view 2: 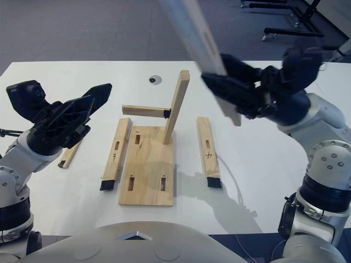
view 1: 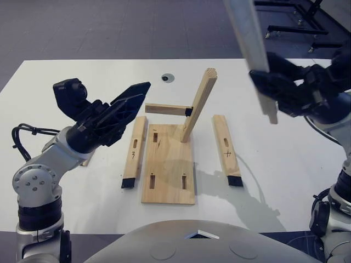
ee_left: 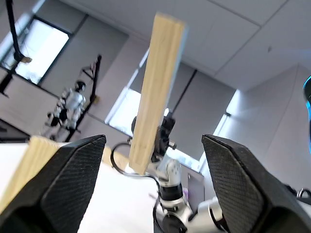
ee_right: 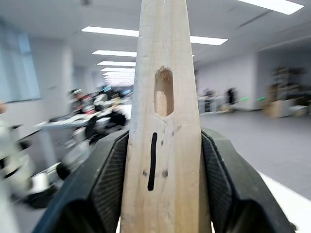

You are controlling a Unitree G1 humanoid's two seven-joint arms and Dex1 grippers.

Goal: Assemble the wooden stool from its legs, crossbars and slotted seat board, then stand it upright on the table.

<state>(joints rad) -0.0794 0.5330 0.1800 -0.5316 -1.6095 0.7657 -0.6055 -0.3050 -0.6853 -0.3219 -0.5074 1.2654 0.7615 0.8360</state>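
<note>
Table (view 1: 285, 186): white, carried all loose parts.

Seat board (view 1: 167, 175): lay flat on the table, below and between the two grippers, slots facing up.

Right gripper (view 2: 219, 82): raised well above the table, right of the seat board. Its fingers (ee_right: 109, 184) were clamped on the two sides of the held leg (view 1: 249, 44). This leg was tilted, its upper end leaning away from the gripper. The wrist view showed a slot and a black pen stroke on the face just past the fingers.

Left gripper (view 1: 137, 104): spread wide, nothing between the fingers (ee_left: 73, 179). It hovered above the table left of the seat board, pointing toward the right gripper.

Upright leg (view 1: 200, 101): stood in the far part of the seat board, leaning slightly, between the two grippers and touched by neither.

Left leg (view 1: 135, 150): flat on the table just beside the board's left edge, its far end beneath the left gripper's fingertips.

Right leg (view 1: 226, 148): flat on the table just right of the board, below the right gripper and well apart from it.

Crossbar (view 1: 167, 109): joined to the upright leg partway up, sticking out level toward the left gripper, its free end close to the fingertips, with no contact visible.

Short stick (view 2: 68, 156): on the table under the left arm, behind the gripper.

Grommet (view 1: 167, 78): set in the table beyond the left gripper's tips.
</note>
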